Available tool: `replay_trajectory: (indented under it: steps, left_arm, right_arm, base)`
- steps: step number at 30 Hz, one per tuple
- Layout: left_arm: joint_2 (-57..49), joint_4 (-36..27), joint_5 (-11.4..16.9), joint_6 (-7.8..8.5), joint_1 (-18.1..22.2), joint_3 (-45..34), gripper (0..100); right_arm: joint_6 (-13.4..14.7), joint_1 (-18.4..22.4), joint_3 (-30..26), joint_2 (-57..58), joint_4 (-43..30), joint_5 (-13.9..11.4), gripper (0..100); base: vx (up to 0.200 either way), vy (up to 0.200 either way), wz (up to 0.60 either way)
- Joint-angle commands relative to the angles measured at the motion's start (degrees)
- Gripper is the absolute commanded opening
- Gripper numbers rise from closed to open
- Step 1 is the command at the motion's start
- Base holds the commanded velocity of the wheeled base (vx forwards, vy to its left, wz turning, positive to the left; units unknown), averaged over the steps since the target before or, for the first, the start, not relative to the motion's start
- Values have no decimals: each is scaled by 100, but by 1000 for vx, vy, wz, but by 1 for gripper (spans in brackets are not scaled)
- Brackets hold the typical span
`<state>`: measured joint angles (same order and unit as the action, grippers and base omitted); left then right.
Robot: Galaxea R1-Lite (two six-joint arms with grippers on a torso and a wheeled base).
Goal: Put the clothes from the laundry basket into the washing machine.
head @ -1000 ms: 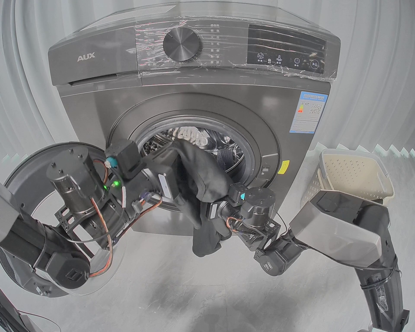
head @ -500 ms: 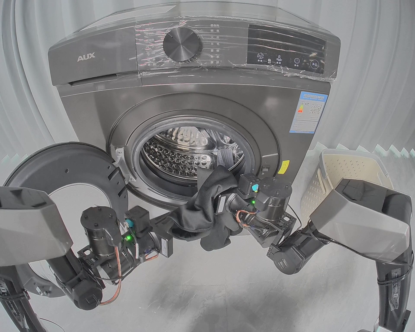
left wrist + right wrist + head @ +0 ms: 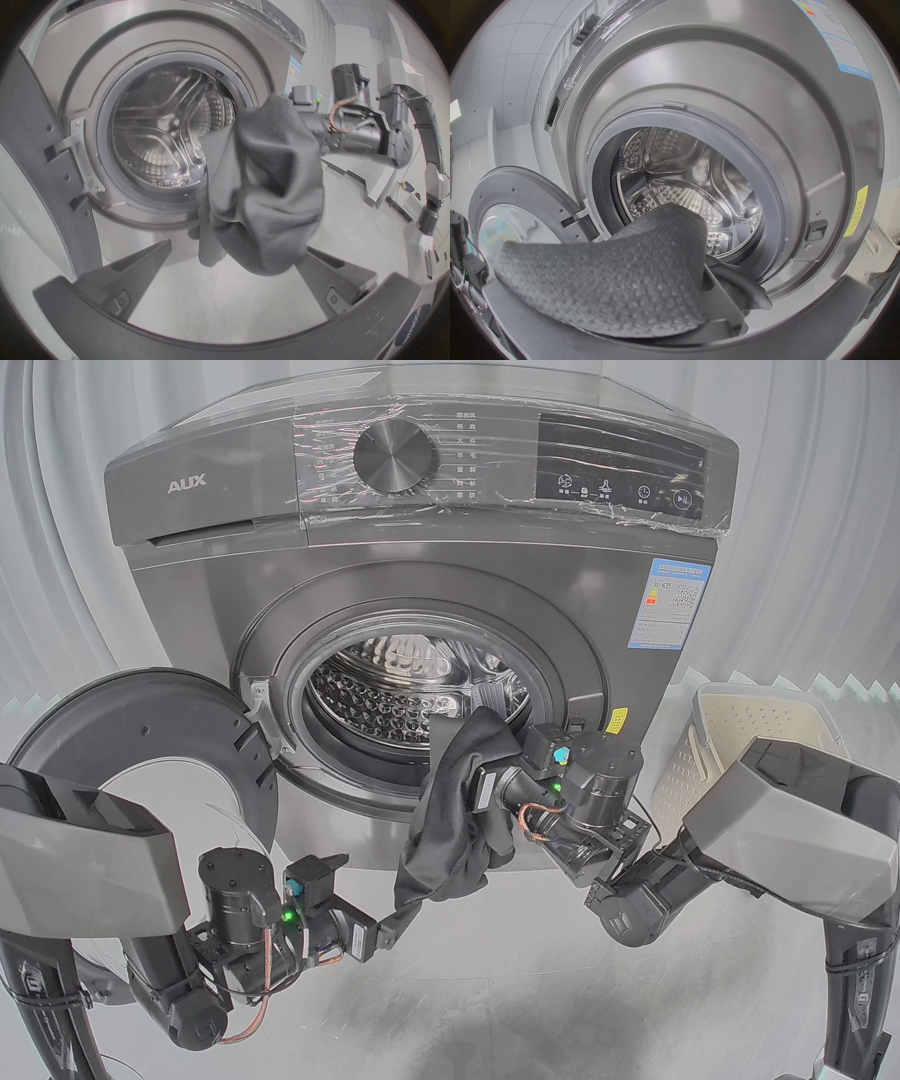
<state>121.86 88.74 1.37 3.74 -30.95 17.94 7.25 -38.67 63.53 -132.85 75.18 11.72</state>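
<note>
A dark grey garment [image 3: 459, 810] hangs at the lower right lip of the washing machine's open drum [image 3: 412, 688]. My right gripper [image 3: 483, 791] is shut on it, its fingers buried in the cloth. The fabric [image 3: 614, 281] drapes across the right wrist view in front of the drum [image 3: 684, 178]. My left gripper [image 3: 380, 934] sits low, to the left of and below the drum mouth, and is open. A tail of the garment trails down towards it. In the left wrist view the garment [image 3: 262, 187] hangs beyond the spread fingers [image 3: 140, 265].
The round door [image 3: 141, 735] stands swung open to the left, just behind my left arm. A cream perforated laundry basket [image 3: 769, 735] sits on the floor right of the machine, behind my right arm. Bare grey floor [image 3: 469, 997] lies in front.
My left arm dropped from the drum mouth to low on the left and no longer holds the garment. The right gripper rose slightly towards the opening with the cloth.
</note>
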Motion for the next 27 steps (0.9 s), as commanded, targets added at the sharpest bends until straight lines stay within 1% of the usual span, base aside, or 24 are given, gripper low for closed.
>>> replay_trajectory:
  steps: [1, 9, 11, 13, 16, 18, 19, 20, 21, 22, 27]
  left_arm:
    - [-268, -5, 66, 21, -51, -538, 100]
    - [-470, 3, 74, -23, -25, -379, 100]
    - [-593, 3, 162, -23, -25, -423, 100]
    - [-584, 3, 171, -23, -7, -353, 100]
    - [-505, 3, 136, -67, 10, 113, 100]
    - [-426, -5, 118, -84, 19, 464, 100]
    - [-417, -5, 118, -84, 19, 491, 100]
    - [-364, -5, 92, -128, 37, 702, 100]
    - [-364, -5, 92, -128, 37, 702, 100]
    - [-268, -14, 66, -198, 89, 895, 100]
    - [75, -5, 30, -207, 133, 1159, 100]
  right_arm:
    - [-31, 228, 37, 119, -3, -29, 0]
    - [-57, 263, 63, 190, -12, -47, 0]
    - [-57, 334, 72, 172, 23, -64, 0]
    - [-57, 307, 55, 154, 67, -82, 0]
    - [-66, 202, 37, 190, 76, -90, 0]
    - [-66, 35, 20, 207, 76, -90, 0]
    - [-66, 17, 20, 207, 76, -82, 0]
    - [-66, -79, 2, 216, 76, -82, 0]
    - [-66, -79, 2, 216, 76, -82, 0]
    - [-66, -202, -95, 277, 76, -82, 0]
    - [-66, -396, -200, 321, 93, -82, 0]
  base:
    - [0, 0, 0]
    - [0, 0, 0]
    - [0, 0, 0]
    - [0, 0, 0]
    - [0, 0, 0]
    - [0, 0, 0]
    - [0, 0, 0]
    - [0, 0, 0]
    - [0, 0, 0]
    - [0, 0, 0]
    - [0, 0, 0]
